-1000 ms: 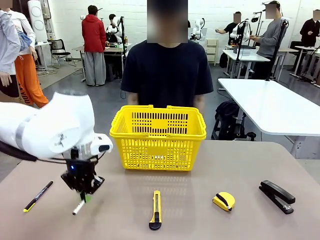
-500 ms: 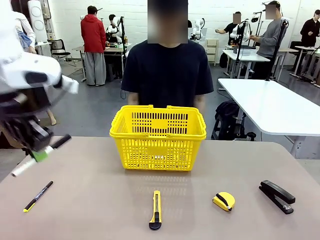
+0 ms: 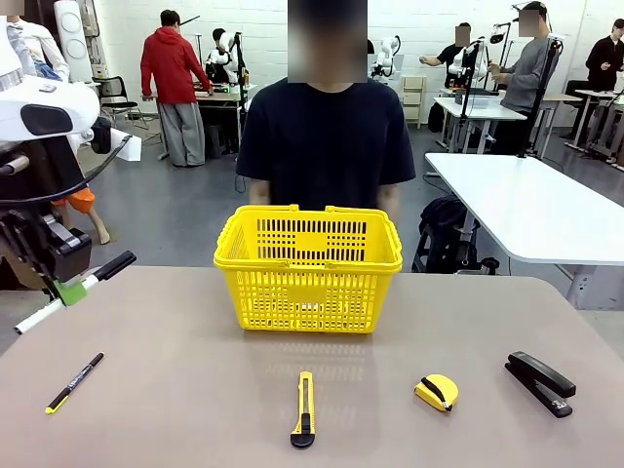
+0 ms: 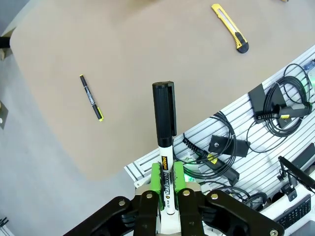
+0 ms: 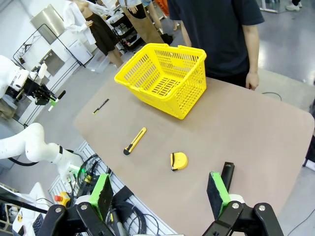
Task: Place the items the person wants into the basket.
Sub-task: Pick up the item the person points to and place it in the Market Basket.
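Observation:
My left gripper [image 3: 69,290] hangs high over the table's left edge, shut on the white marker with black cap [image 3: 110,266], which lies slanted across its green pads. In the left wrist view the marker [image 4: 164,115] sticks up from the gripper [image 4: 167,183]. The yellow basket [image 3: 307,268] stands at the far middle in front of the person [image 3: 327,136]. On the near table lie the yellow utility knife [image 3: 304,409] and the tape measure [image 3: 436,392]. My right gripper [image 5: 158,191] is open, high above the table's right side.
A thin black pen with yellow tip [image 3: 74,382] lies at the near left, below the left gripper. A black stapler [image 3: 539,383] rests at the near right. Cables and a slotted rail [image 4: 236,147] run along the table's near edge.
My left gripper has lifted the marker off the table and swung it up and to the left. The other items have not moved.

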